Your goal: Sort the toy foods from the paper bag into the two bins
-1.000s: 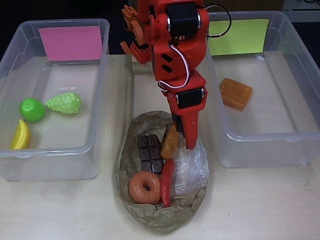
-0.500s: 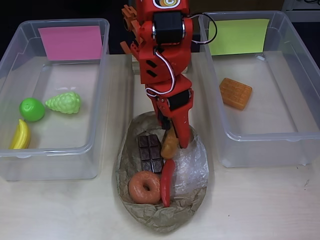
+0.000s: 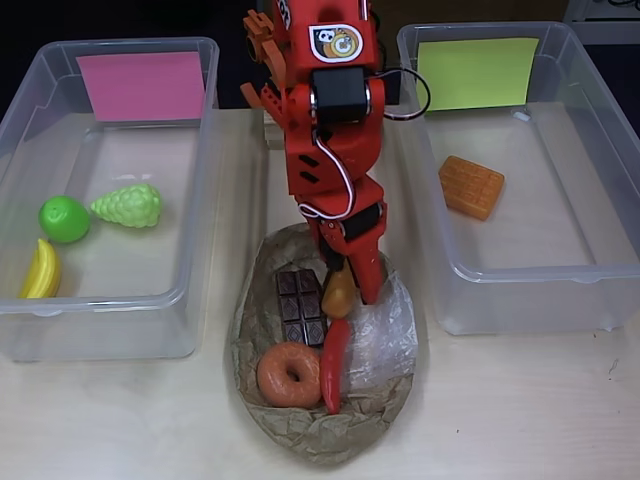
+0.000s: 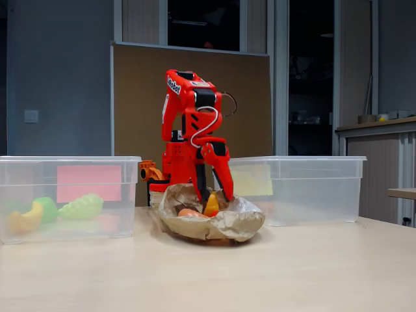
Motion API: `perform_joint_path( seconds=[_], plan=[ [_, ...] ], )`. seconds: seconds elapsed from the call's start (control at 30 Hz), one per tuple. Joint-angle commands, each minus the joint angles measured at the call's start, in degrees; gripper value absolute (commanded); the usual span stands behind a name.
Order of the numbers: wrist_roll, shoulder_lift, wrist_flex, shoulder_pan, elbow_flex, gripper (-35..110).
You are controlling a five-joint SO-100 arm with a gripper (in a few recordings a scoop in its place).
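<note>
The crumpled brown paper bag lies between the two bins and holds a chocolate bar, a donut and a red chili. My red gripper reaches down into the bag, closing on the croissant. In the fixed view the croissant stands upright between the fingers, inside the bag. The left bin, with a pink label, holds the green apple, grapes and banana. The right bin, with a yellow-green label, holds the orange waffle.
A clear shiny plastic patch covers the bag's right side. The arm's base stands at the table's back between the bins. Bare table runs along the front edge, below the bins and the bag.
The arm has swung a little to the left over the bag. The gripper's fingers are closing around the croissant, which now stands more upright.
</note>
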Motion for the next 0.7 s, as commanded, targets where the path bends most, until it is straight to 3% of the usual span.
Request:
perform_joint_path(
  seconds=[0.0, 0.43, 0.67],
  plan=[
    [1.14, -1.58, -1.49, -1.67, -0.88, 25],
    [6.5, -8.7, -6.42, -1.41, -3.69, 7],
    [8.44, -6.5, 0.79, -2.11, -9.58, 0]
  ],
)
